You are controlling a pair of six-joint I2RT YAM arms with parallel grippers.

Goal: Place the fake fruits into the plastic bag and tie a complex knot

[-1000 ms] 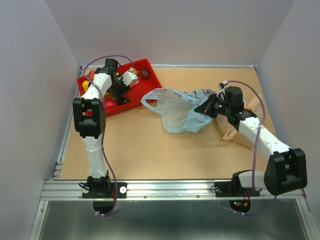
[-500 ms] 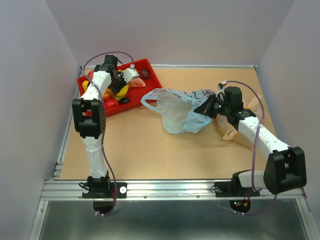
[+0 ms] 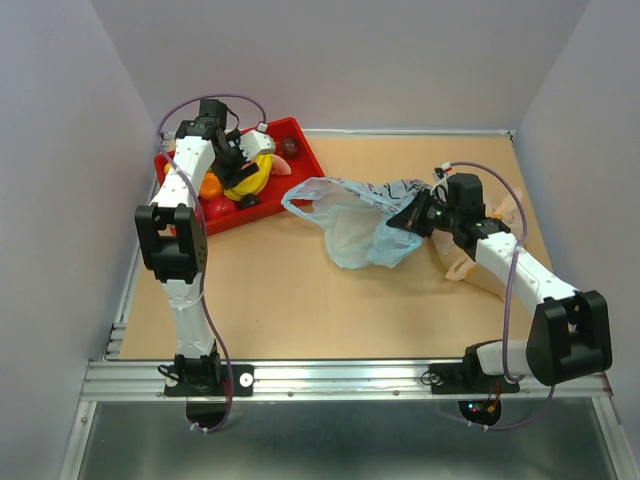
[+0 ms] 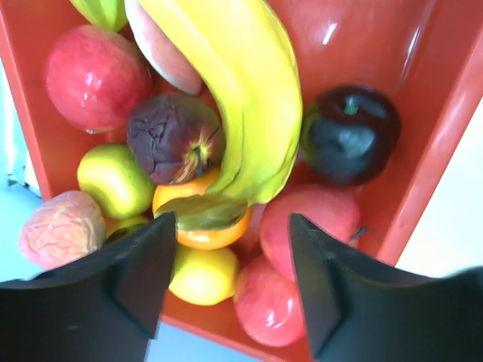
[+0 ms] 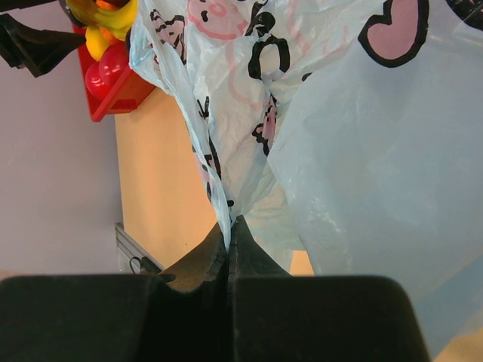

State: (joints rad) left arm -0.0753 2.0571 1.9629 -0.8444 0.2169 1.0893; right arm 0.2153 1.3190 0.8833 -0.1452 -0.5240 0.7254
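fake fruits (image 4: 249,105): heaped in red tray (image 3: 305,143) at far-left corner of table (image 3: 290,300); banana bunch (image 4: 260,68) on top.
plastic bag (image 3: 345,215): crumpled mid-table, one handle loop just beside tray.
left gripper (image 4: 230,226): jaws wide, empty, poised over the fruit.
right gripper (image 5: 229,230): clamped tight on a fold of the bag's film.

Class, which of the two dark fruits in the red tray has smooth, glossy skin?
The near-black plum, right of the banana in the left wrist view. The other dark fruit, left of the banana, is maroon and wrinkled.
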